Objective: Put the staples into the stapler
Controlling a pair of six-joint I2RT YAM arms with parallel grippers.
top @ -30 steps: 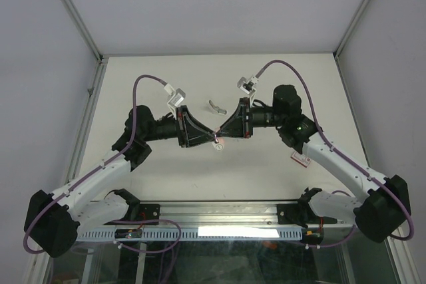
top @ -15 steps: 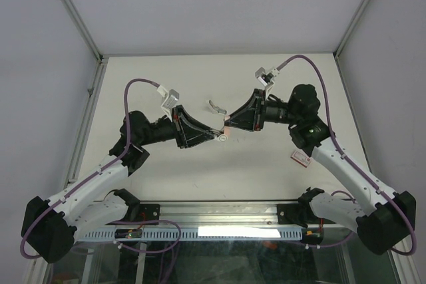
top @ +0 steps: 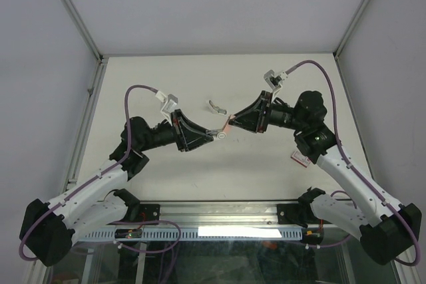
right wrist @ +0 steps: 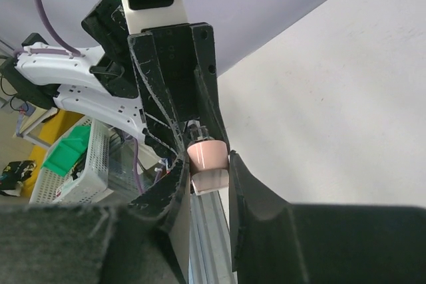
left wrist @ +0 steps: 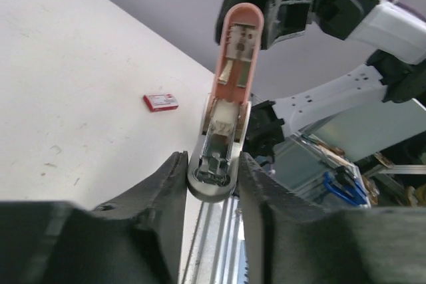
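Observation:
The stapler (left wrist: pixel 229 108) hangs in the air between both grippers, folded open, and shows small in the top view (top: pixel 221 130). My left gripper (left wrist: pixel 212 179) is shut on its grey metal-lined base end. The pink lid (right wrist: pixel 208 153) stands away from the base, and my right gripper (right wrist: pixel 208 164) is shut on its tip, one finger (right wrist: pixel 249 187) on each side. From above, the left gripper (top: pixel 213 135) and right gripper (top: pixel 230 124) meet tip to tip. A small silvery metal piece (top: pixel 214 106) lies on the table behind them; whether it is the staples I cannot tell.
A small red-and-white flat box (top: pixel 301 158) lies on the table by the right arm and also shows in the left wrist view (left wrist: pixel 160 102). The white table (top: pixel 166 78) is walled on three sides. A metal rail (top: pixel 219 231) runs along the near edge.
The right gripper has drawn back up and to the right with the pink lid, swinging the stapler open. The left gripper has shifted slightly, still holding the base.

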